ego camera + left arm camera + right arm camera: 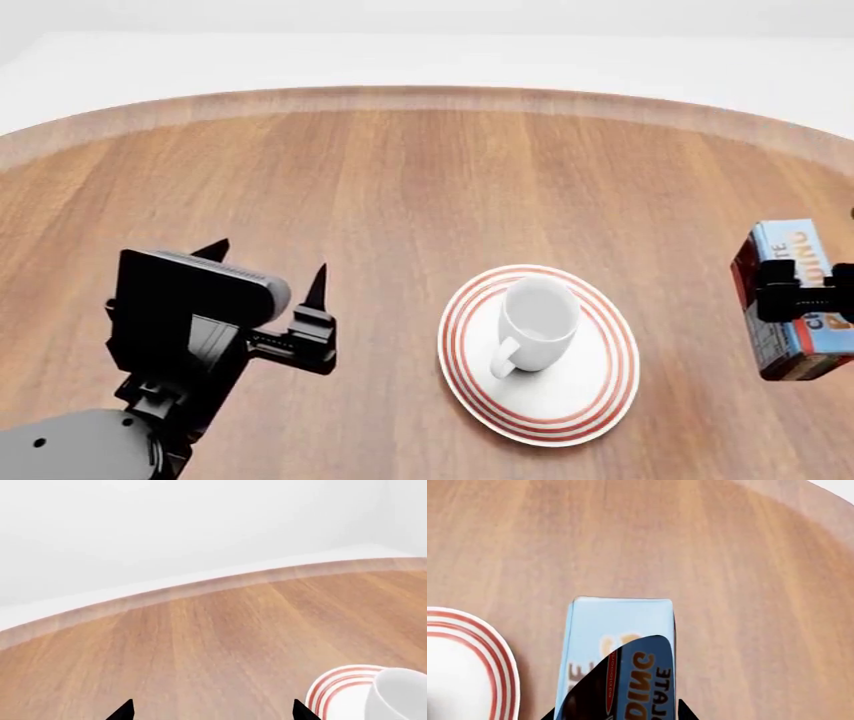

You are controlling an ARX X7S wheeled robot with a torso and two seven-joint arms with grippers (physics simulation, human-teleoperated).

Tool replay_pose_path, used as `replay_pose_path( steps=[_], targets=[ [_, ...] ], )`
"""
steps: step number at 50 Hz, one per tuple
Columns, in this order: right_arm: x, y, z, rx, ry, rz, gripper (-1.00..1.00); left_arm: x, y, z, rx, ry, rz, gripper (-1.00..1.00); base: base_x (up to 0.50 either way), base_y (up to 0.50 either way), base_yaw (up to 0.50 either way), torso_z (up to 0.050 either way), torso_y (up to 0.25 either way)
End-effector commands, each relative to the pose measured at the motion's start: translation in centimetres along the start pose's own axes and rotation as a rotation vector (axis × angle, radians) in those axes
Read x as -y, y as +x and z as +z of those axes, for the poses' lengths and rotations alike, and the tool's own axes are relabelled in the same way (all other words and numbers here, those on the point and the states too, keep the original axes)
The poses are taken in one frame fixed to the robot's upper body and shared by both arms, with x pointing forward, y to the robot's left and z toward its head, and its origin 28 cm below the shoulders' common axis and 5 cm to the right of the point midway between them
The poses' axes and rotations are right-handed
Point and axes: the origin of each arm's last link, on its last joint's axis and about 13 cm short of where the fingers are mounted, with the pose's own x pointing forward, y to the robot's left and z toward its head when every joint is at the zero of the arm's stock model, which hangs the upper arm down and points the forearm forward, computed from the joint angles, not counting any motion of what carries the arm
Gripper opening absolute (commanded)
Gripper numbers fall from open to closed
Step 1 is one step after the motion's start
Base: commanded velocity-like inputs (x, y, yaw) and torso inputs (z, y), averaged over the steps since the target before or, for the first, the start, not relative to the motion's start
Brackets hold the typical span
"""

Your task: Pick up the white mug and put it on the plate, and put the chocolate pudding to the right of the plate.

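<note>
The white mug (538, 322) stands upside down on the red-ringed plate (561, 400), handle toward me. My left gripper (267, 262) hovers to the left of the plate, open and empty; in its wrist view the left gripper (213, 712) shows only two fingertips over bare wood, with the plate (333, 687) and mug (400, 695) off to one side. My right gripper (807, 295) is shut on the chocolate pudding (794, 300) to the right of the plate. The right wrist view has the carton (620, 645) between the jaws of the right gripper (617, 715), beside the plate rim (487, 650). I cannot tell whether the carton touches the table.
The round wooden table's far edge (427, 95) curves across the back, with white floor beyond it. The carton sits close to the right side of the head view.
</note>
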Motion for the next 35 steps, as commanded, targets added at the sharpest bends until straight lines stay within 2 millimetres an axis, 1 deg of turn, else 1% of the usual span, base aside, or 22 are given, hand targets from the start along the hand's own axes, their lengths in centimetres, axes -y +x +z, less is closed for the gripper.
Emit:
replay_pose_path(
  steps=[1,6,9,14,17,25,35],
  targets=[
    [-0.4,0.7,0.3,0.016,-0.015,0.031,-1.0,0.4,0.4,0.4,0.033,-0.007,-0.029,1.0,0.0,0.0,0.0,0.0,0.0],
    [-0.5,1.2,-0.1,0.006,-0.016,0.034,-1.0,0.4,0.4,0.3,0.029,-0.009,-0.03,1.0,0.0,0.0,0.0,0.0,0.0],
    [-0.5,1.7,-0.8,-0.011,-0.02,0.029,-1.0,0.5,0.4,0.1,0.024,-0.006,-0.029,1.0,0.0,0.0,0.0,0.0,0.0],
    [-0.4,1.7,-0.9,-0.012,-0.017,0.026,-1.0,0.4,0.4,0.1,0.021,-0.005,-0.027,1.0,0.0,0.0,0.0,0.0,0.0],
    [-0.3,2.1,-1.8,-0.013,-0.006,0.026,-1.0,0.6,0.4,-0.1,0.018,-0.006,-0.031,1.0,0.0,0.0,0.0,0.0,0.0],
    [-0.4,2.8,-2.8,-0.017,0.013,0.034,-1.0,0.7,0.4,0.0,0.016,-0.006,-0.031,1.0,0.0,0.0,0.0,0.0,0.0],
    [-0.5,3.7,-3.5,-0.029,0.025,0.023,-1.0,0.7,0.6,-0.2,0.007,-0.006,-0.036,1.0,0.0,0.0,0.0,0.0,0.0]
  ],
)
